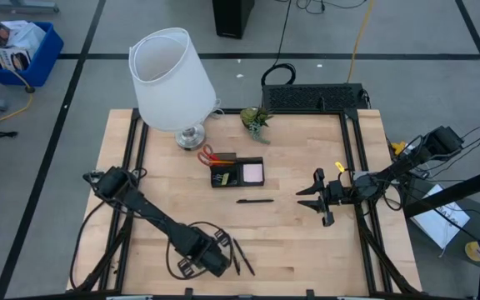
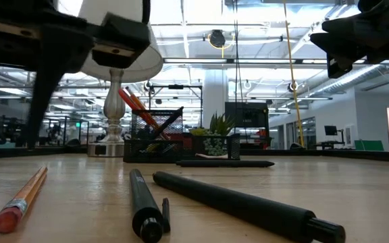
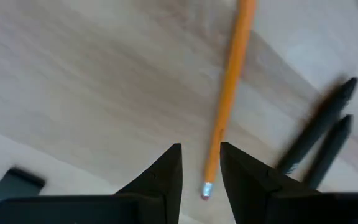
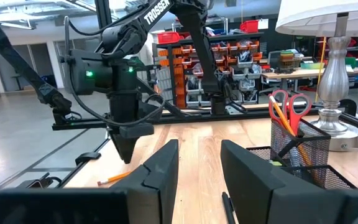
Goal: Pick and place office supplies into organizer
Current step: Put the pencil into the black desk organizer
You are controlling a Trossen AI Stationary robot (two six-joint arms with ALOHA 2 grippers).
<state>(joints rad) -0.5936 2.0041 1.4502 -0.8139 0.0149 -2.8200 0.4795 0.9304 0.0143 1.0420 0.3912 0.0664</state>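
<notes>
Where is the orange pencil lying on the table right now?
In the high view, the orange pencil lies at the table's front edge, left of centre, under the left pincer, beside two black pens.

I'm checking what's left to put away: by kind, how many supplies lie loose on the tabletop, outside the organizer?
Orange pencil: 1
Black pens: 3
Total loose: 4
</notes>
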